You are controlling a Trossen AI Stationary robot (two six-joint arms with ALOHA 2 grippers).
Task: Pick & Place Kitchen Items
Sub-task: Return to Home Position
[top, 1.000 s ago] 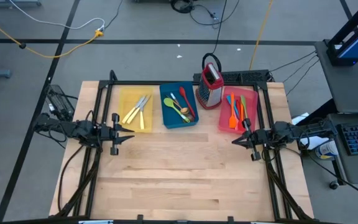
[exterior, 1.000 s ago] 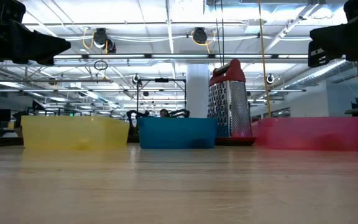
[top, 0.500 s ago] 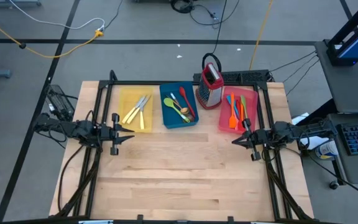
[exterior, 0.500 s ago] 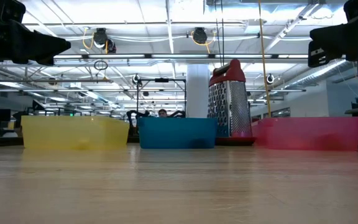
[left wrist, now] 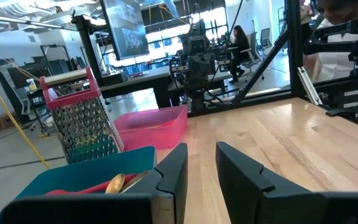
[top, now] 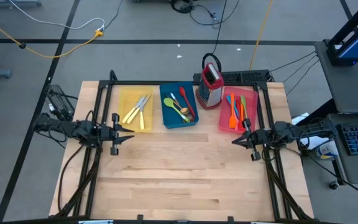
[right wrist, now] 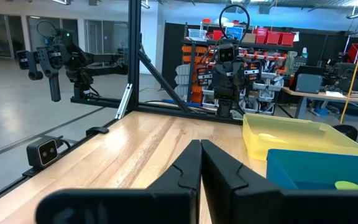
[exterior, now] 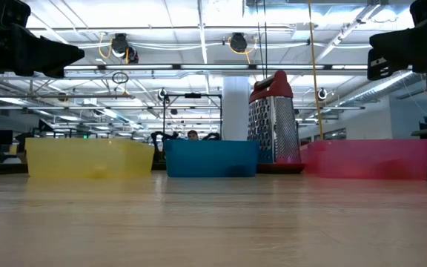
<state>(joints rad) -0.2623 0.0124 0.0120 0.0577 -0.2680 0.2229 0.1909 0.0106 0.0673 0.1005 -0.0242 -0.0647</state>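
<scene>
Sorting looks done: slim coloured utensils (top: 237,112) all binned upper-centre; left gripper (top: 130,133) narrowly parted, right gripper (top: 234,141) closed, both empty.

Colourful utensils (top: 181,107) flat inside three trays (top: 129,93)

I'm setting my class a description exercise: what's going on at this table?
Nothing is being handled. The left hand, slightly open, and the right hand, shut, hang empty at opposite sides of the wooden table. Cream-handled cutlery lies in the yellow plastic tray, coloured spoons in the blue tray, bright silicone spatulas in the pink tray. A red-handled metal grater stands between the blue and pink trays.
</scene>
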